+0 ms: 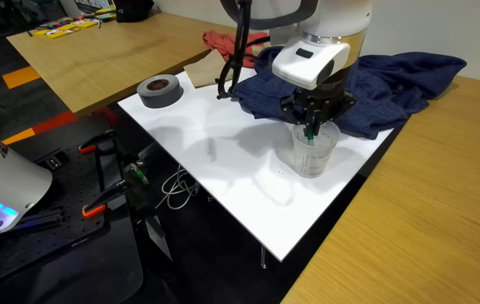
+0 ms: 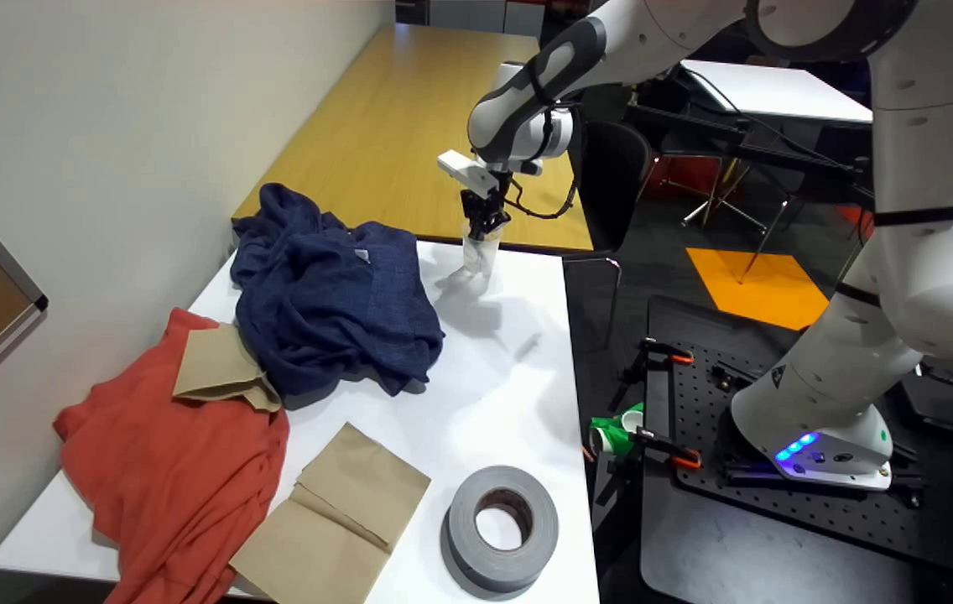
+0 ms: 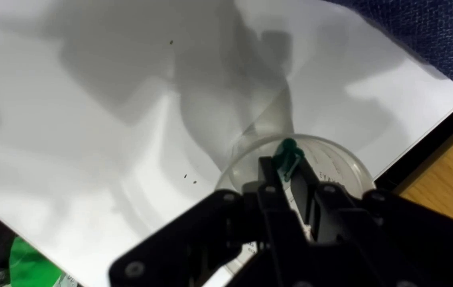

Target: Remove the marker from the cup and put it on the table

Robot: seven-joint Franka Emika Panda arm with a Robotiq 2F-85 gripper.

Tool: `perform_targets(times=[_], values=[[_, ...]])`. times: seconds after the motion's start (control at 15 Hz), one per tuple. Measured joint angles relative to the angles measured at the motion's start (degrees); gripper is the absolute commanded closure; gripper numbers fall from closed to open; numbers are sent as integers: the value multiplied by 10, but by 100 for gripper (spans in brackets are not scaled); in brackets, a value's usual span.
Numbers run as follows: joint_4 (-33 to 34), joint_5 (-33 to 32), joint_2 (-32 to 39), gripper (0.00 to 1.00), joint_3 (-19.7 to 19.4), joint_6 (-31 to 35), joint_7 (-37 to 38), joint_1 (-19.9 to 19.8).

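You have one green marker [image 3: 289, 153], held upright between your two fingers [image 3: 267, 169], which are closed on it at the lower middle of the wrist view. It sits inside the rim of the one clear plastic cup [image 1: 312, 162]; how deep its lower end reaches, you cannot tell. The cup, printed on its side, stands upright on the white tabletop [image 1: 223, 169], right of centre in an exterior view. In an exterior view you see one navy cloth [image 2: 334, 294] left of centre, one red cloth [image 2: 191, 453] at lower left, and at least two pieces of brown paper [image 2: 367, 478], one lying on the red cloth. One roll of grey duct tape [image 2: 503, 570] lies flat near the bottom edge, well apart from the cup. Your wrist view shows three dark specks [image 3: 171, 42], one near the top and two close together below centre. In an exterior view, count two wooden tabletops [image 1: 426, 202], upper left and right, and two orange-tipped clamps [image 1: 105, 197] at left.
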Motion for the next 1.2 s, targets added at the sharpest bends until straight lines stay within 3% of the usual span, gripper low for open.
perform_targets(times=[0.53,0.87,1.2], values=[[-13,1,-45,96,-8,-1,-3,-7],[-69,-16,-147,96,-9,-2,-6,0],[-156,-81,-264,96,-6,-2,-6,33]])
